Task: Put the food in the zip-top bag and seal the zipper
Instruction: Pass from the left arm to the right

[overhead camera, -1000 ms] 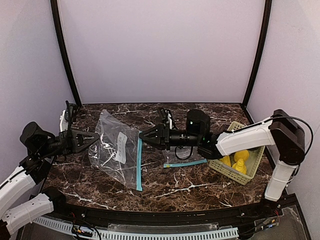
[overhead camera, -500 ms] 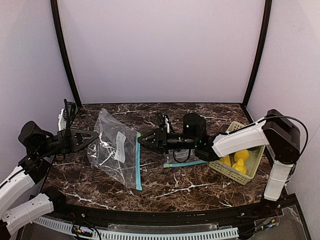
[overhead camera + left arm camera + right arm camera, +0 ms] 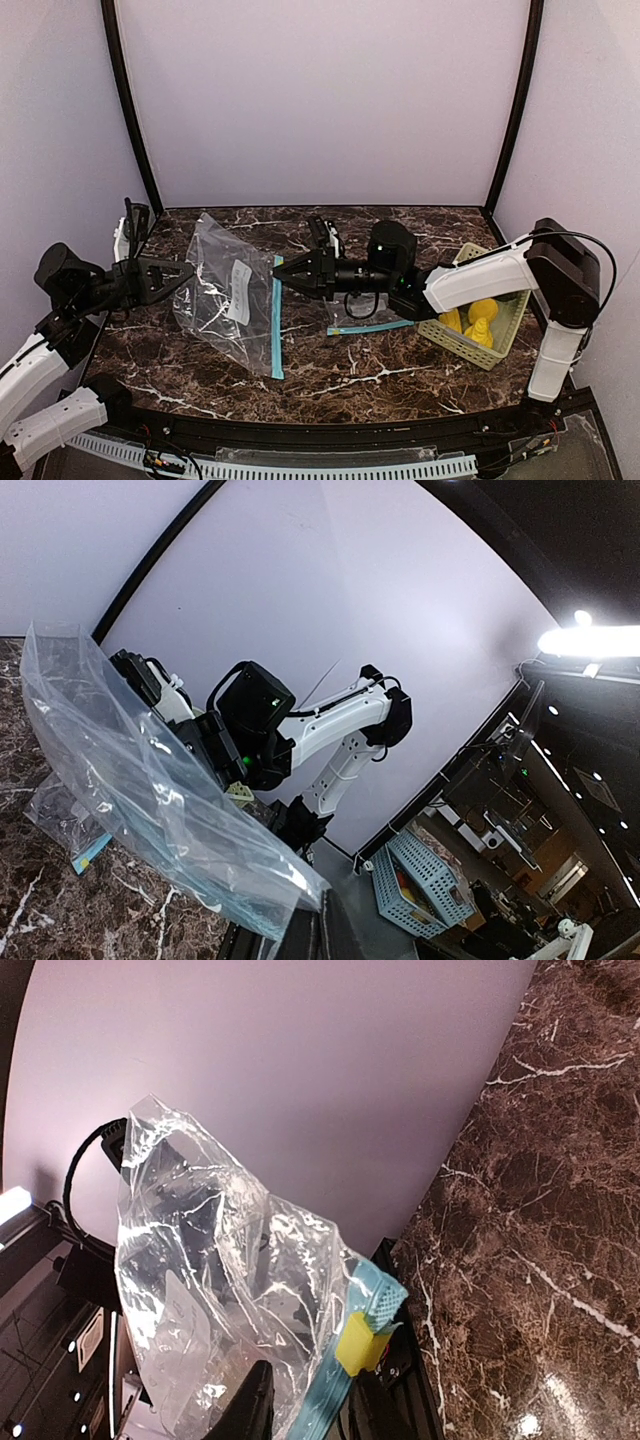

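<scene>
A clear zip-top bag (image 3: 232,295) with a blue zipper strip (image 3: 277,335) lies at centre left, its left side lifted. My left gripper (image 3: 186,272) is shut on the bag's left edge; the plastic (image 3: 150,800) runs into its jaws. My right gripper (image 3: 279,272) is at the far end of the zipper. Its jaws stand a little apart with the strip (image 3: 340,1390) between them, and the yellow slider (image 3: 360,1343) sits just past the fingertips. Yellow toy fruits (image 3: 480,318) lie in the basket. The red and green pieces are hidden.
The pale green slatted basket (image 3: 452,342) stands at the right, beside my right arm. A second clear bag with a teal strip (image 3: 368,326) lies flat under my right forearm. The table's near edge is a black rail.
My right gripper has moved slightly left and up to the far end of the zipper. The bag's lifted part has risen a little. My left gripper has barely moved.
</scene>
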You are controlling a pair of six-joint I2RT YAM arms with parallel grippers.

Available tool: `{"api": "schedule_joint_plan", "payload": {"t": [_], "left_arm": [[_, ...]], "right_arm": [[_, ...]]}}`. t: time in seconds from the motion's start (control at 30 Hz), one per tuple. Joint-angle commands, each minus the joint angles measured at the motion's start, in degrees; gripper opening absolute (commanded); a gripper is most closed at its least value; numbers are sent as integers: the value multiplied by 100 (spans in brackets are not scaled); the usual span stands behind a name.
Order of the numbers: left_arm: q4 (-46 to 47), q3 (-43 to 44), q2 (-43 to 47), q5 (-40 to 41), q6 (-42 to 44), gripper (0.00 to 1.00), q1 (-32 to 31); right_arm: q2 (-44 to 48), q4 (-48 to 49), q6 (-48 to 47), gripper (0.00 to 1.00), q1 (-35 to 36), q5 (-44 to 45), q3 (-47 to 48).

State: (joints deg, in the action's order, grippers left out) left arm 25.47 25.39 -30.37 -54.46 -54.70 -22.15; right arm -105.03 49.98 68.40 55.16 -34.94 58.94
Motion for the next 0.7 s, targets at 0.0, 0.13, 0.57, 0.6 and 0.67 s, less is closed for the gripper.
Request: {"api": "schedule_joint_plan", "payload": {"t": [0.0, 0.13, 0.57, 0.6, 0.67], "left_arm": [[-78, -57, 85, -36, 91, 1, -26], [-136, -163, 101, 20, 148, 1, -26], [-3684, 898, -129, 1197, 2109, 61, -26], [-3986, 1247, -189, 1313, 2481, 69, -26], [-4662, 1733, -414, 1566, 2977, 77, -26]], "right_arm": [[69, 324, 5, 22, 72, -47, 58], [246, 130, -186, 12, 65, 24, -2], [1850, -2857, -2262, 0, 55, 1214, -51], [2026, -3334, -2530, 0, 54, 1386, -3], [2371, -4183, -3007, 0, 57, 1683, 96]]}}
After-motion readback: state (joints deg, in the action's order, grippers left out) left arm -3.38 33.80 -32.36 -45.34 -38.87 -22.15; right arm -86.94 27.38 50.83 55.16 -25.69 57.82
